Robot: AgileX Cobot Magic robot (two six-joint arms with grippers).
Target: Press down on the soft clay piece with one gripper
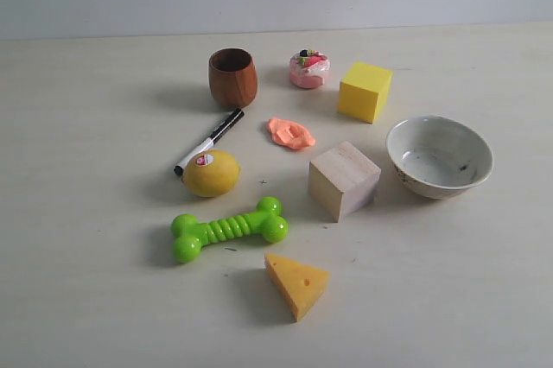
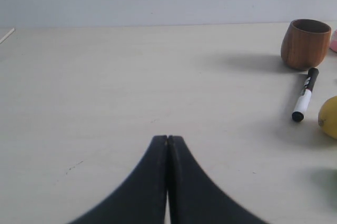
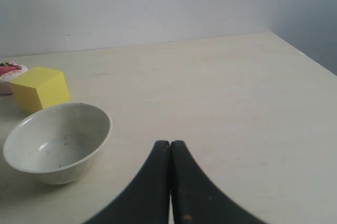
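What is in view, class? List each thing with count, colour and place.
clay piece: one, salmon-orange, centre
cup: one, brown, back left
cake toy: one, pink, back
cube: one, yellow, beside cake toy
marker: one, black-and-white, between cup and lemon
lemon: one, yellow, left of centre
block: one, pale wood, left of bowl
bowl: one, white, right
bone toy: one, green, front
cheese wedge: one, orange-yellow, frontmost
left end effector: one, black, shut
right end effector: one, black, shut

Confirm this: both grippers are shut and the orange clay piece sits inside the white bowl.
Not inside the bowl. The exterior view shows the clay piece lying on the table, apart from it. The left gripper and right gripper are indeed shut.
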